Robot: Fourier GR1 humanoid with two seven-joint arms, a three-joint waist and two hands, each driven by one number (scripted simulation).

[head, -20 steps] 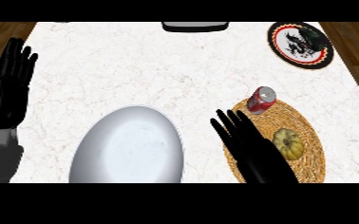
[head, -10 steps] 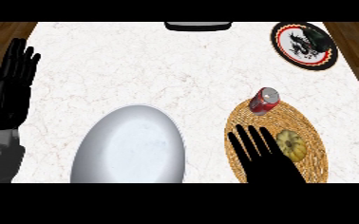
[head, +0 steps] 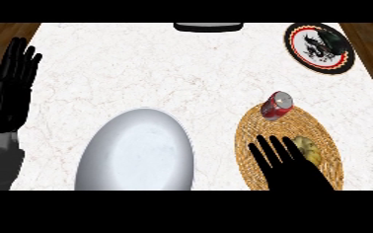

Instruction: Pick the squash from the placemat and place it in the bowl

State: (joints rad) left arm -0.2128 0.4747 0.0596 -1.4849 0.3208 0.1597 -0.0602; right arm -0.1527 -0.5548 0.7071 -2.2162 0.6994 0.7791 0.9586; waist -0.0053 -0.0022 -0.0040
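The right robot hand [head: 293, 172], open and empty, has moved over the placemat [head: 255, 128]; the squash [head: 310, 148] now lies just right of its fingers, ungrasped.

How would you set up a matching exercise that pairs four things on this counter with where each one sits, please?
Things:
1. squash
2. red can
3. bowl
4. patterned plate

Places:
a. far right corner of the counter
b. near edge of the counter, left of the placemat
c. far edge of the placemat
d. on the placemat, just right of the right hand

Pairs: 1-d, 2-c, 3-b, 4-a
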